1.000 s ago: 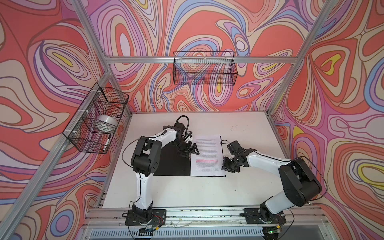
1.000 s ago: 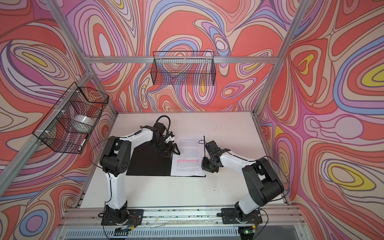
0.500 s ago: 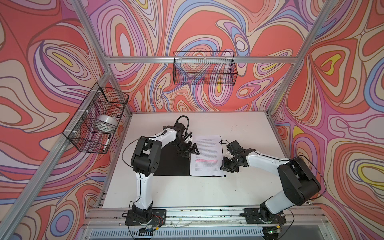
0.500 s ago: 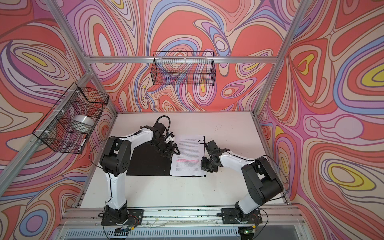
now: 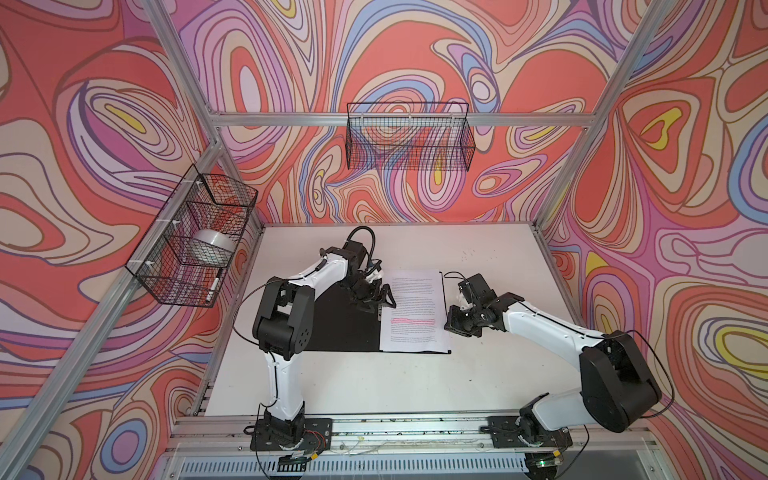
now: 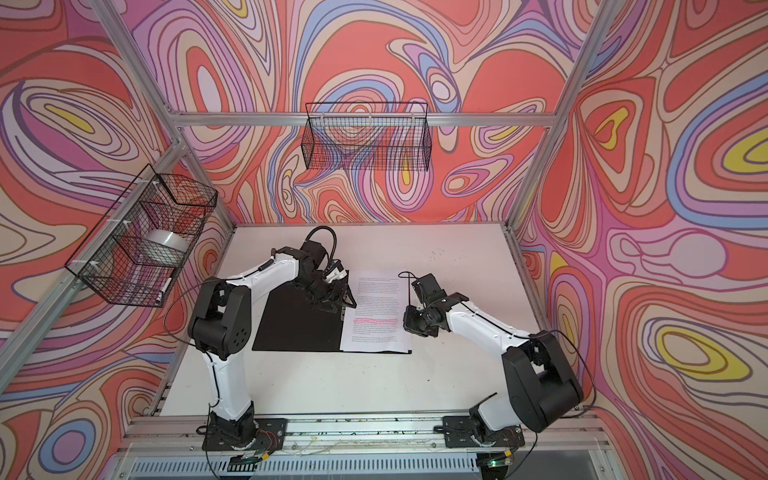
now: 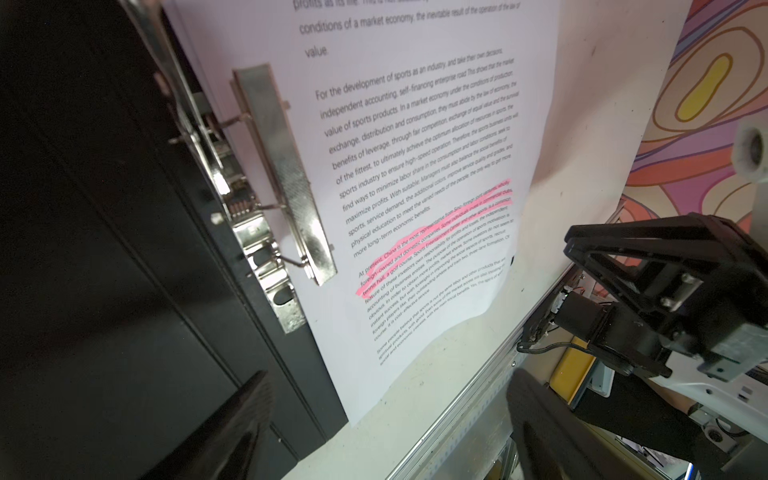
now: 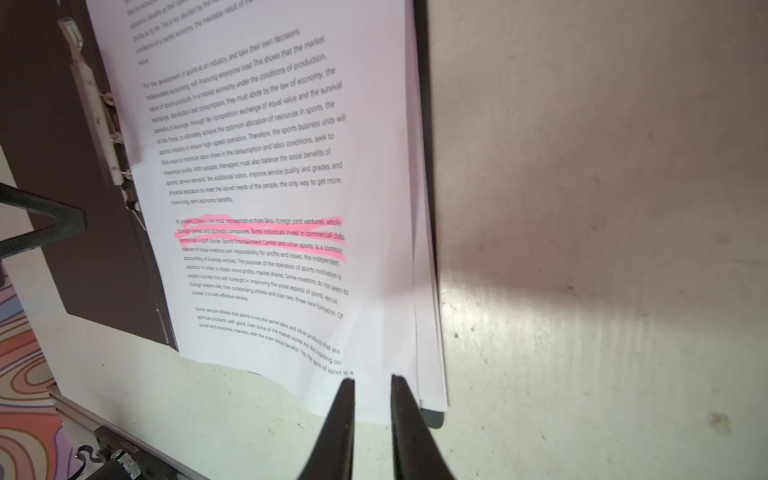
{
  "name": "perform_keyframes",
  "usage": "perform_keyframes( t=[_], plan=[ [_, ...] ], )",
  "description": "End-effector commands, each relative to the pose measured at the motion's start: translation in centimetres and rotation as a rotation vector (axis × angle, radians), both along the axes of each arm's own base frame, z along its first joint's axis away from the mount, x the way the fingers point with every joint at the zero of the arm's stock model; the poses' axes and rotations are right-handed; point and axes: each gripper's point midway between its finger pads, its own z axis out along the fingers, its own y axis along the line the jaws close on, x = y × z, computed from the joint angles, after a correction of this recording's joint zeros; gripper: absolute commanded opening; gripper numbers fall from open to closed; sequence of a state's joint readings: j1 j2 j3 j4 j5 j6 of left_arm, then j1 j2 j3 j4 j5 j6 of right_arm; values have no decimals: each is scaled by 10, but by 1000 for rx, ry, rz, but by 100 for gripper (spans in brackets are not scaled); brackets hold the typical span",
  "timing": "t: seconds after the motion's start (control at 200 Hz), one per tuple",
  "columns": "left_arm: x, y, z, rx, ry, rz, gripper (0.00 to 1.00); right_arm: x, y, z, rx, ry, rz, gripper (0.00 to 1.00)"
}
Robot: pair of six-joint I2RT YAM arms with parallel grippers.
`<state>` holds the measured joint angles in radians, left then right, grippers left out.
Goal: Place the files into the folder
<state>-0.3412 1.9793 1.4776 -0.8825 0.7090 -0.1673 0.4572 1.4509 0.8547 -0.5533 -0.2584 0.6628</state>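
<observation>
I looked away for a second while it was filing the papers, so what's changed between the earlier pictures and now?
Very little. The right tool shifted only slightly and remains beside the right edge of the files, its jaws a narrow gap, gripping nothing visible. Nothing was taken hold of or let go. The left tool, open above the folder, stayed put, as did the files and the folder.

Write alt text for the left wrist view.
Printed white files with a pink highlighted band lie on the open black folder, with the bar of the metal clip over their edge by the spine. The left pincer is open wide above them, and the right arm is beyond the sheets' far edge.
</observation>
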Motion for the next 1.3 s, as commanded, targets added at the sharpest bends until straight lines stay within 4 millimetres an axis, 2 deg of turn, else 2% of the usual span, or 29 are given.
perform_keyframes(
  t=[0.0,0.205,0.386,0.556,0.771,0.901,1.297],
  plan=[
    [-6,6,10,15,-15,-17,88,-3,17,3,57,0,51,16],
    [-2,8,6,20,-12,-6,88,-5,32,-13,60,30,91,15],
    [0,8,1,26,-3,9,88,-5,25,-32,-1,67,76,15],
    [-4,8,0,26,17,6,88,-4,23,-36,-17,71,74,15],
    [-4,6,8,10,5,4,88,-9,22,-44,-47,99,86,14],
    [-1,6,13,19,-3,1,88,-7,22,-38,-58,79,93,15],
    [-4,18,24,73,-71,-13,88,12,20,4,-79,-42,88,21]
  ],
)
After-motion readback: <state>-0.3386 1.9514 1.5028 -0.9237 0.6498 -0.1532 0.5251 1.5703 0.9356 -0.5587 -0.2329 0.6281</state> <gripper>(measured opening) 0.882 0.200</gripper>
